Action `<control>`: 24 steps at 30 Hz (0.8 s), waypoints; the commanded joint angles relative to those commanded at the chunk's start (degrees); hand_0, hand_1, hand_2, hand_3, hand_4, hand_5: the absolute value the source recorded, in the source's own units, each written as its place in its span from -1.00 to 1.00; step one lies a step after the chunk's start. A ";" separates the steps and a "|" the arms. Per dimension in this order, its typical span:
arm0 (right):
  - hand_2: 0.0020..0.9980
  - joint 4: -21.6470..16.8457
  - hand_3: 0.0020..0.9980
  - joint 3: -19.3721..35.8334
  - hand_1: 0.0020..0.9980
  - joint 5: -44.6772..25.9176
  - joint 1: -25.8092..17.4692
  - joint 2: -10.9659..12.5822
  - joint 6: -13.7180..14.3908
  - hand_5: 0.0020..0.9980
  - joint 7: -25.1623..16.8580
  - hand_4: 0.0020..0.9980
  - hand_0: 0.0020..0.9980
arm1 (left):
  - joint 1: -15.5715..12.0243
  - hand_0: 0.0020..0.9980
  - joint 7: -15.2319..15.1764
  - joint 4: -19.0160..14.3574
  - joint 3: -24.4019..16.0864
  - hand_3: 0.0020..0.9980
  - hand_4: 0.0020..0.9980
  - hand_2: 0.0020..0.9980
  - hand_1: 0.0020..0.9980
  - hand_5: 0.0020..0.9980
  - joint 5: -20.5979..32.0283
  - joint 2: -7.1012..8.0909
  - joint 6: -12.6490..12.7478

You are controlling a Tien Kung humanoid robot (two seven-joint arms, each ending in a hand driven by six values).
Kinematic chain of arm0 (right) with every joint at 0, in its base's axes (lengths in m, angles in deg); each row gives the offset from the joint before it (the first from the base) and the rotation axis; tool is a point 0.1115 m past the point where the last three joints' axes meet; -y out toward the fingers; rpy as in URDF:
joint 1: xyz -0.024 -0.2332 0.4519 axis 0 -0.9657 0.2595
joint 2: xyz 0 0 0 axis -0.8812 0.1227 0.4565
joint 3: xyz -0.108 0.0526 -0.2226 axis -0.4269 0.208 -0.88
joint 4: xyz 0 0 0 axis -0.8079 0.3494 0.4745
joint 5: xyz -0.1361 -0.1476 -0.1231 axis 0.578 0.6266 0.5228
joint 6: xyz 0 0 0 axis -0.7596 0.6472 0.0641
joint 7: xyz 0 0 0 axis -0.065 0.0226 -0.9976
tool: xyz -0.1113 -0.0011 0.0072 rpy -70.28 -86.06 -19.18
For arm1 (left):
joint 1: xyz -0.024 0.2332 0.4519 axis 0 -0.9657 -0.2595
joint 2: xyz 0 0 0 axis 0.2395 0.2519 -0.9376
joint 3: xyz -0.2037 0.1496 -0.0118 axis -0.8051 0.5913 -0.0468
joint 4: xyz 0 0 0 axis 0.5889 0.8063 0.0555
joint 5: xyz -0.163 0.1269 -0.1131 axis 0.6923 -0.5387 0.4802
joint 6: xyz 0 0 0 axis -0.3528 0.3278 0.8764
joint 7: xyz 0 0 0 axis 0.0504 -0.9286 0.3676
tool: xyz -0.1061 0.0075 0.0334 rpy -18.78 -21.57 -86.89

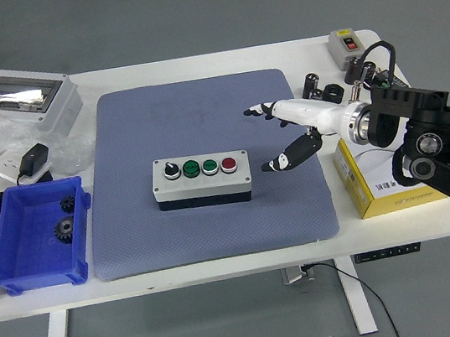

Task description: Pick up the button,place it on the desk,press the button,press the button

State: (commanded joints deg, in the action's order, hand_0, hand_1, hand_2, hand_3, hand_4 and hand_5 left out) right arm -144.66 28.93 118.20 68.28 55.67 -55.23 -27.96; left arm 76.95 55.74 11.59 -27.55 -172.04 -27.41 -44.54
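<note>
The grey button box [201,180] sits near the middle of the blue-grey mat [214,238], its long axis running left to right across the table, with a black selector knob [172,170], two green buttons [200,169] and a red button [229,164] in a row along its top. The robot's right hand [291,129] hangs over the mat's right-hand portion, just beyond the box's right end and clear of it, fingers spread and holding nothing; the thumb tip points back toward the box, the white fingers [261,111] reach out toward the mat's far side. No left arm shows in the head view, so the right hand is the only one placed to act. The box lies to the hand's left, its red button the nearest control. As judged from this layout, the box looks set down on the desk already and the pressing remains: any press would call for a short sideways reach along the box's long axis, then down onto a button cap. A blue bin [41,238] of gears stands off the mat's left edge.
</note>
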 joint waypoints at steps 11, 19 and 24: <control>-0.52 5.10 0.60 -6.25 -0.59 -0.51 4.59 -5.65 2.97 -0.88 -1.70 -0.54 -0.76 | 0.22 0.24 0.64 -0.31 -0.48 0.22 -0.02 0.02 0.07 -0.61 -1.05 0.20 -0.13; -0.56 7.35 0.60 -7.45 -0.65 1.12 4.43 -8.58 5.51 -0.95 -1.76 -0.62 -0.81 | 0.31 0.24 0.73 -0.37 -0.31 0.23 -0.03 0.02 0.07 -0.60 -0.82 0.07 -0.08; -0.58 7.73 0.60 -7.76 -0.68 1.63 3.83 -8.41 5.43 -0.95 -1.31 -0.63 -0.83 | 0.24 0.24 0.87 -0.44 -0.10 0.23 -0.03 0.03 0.07 -0.60 -0.44 0.03 0.04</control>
State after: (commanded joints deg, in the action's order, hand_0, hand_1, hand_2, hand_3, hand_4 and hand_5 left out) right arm -136.93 21.16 119.83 72.11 47.26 -49.81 -29.28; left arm 77.19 56.62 11.15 -27.65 -172.48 -27.38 -44.50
